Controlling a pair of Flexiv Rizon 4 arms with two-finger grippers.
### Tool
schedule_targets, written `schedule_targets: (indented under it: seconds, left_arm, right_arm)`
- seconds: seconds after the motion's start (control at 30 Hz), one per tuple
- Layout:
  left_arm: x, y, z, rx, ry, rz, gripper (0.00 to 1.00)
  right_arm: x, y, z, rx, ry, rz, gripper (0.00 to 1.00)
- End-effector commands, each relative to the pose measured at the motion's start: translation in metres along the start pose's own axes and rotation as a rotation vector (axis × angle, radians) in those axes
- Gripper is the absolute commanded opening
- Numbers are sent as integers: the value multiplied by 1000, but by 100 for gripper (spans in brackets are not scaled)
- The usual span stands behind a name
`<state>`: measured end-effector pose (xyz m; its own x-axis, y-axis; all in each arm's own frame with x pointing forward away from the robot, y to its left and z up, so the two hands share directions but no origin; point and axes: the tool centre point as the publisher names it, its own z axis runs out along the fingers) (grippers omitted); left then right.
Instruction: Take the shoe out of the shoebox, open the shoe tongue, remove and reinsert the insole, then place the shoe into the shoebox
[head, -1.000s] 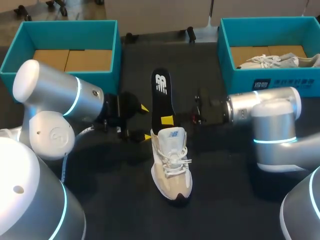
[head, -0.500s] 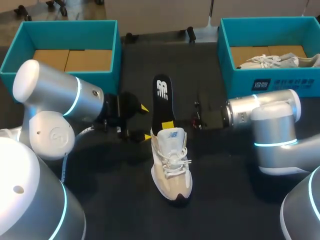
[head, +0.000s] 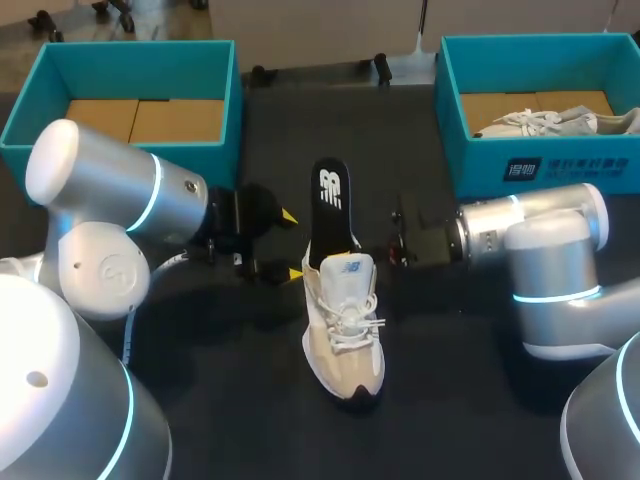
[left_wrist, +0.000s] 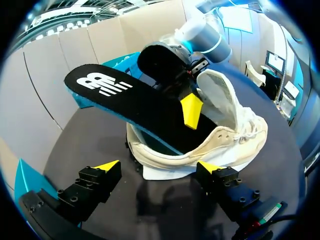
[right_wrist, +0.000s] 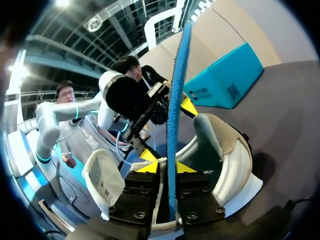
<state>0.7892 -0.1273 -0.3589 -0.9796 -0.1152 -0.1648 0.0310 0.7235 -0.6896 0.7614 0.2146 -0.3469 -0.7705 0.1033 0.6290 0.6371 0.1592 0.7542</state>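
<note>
A beige and white shoe lies in the middle of the black table, toe toward me. A black insole stands slanted out of its heel opening, its front end down inside. In the right wrist view my right gripper is shut on the insole's blue edge, just above the shoe's collar. My left gripper is open at the heel of the shoe, its yellow tips both to the left of it. From the left wrist the insole shows with one right fingertip on it.
A teal shoebox with cardboard inside stands at the back left. A second teal box at the back right holds another pale shoe. My right arm lies across the table in front of that box.
The insole has slid down and deeper into the shoe, with less of it sticking out. My right gripper and arm moved a little toward me with it. The left arm stayed still.
</note>
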Motion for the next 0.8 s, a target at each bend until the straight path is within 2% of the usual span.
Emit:
schedule_targets:
  seconds: [0.03,0.33,0.37,0.43,0.47,0.67,0.8]
  left_arm:
    - [1,-1,0,-4,-3,0,100]
    - [1,-1,0,-4,-3,0,100]
    - [1,-1,0,-4,-3,0,100]
    - [1,-1,0,-4,-3,0,100]
    - [1,-1,0,-4,-3,0,100]
    - [1,-1,0,-4,-3,0,100]
    - [1,-1,0,-4,-3,0,100]
  right_arm:
    - [-1,11,1,17,-4,-16,23]
    - [-13,29,2,65,30,-48,20]
    - [-14,30,2,72,38,-48,18]
    - [-16,31,2,90,54,-42,5]
    - [-16,30,2,97,64,-34,0]
    - [-15,21,1,125,88,-2,0]
    - [-7,7,-1,128,89,42,0]
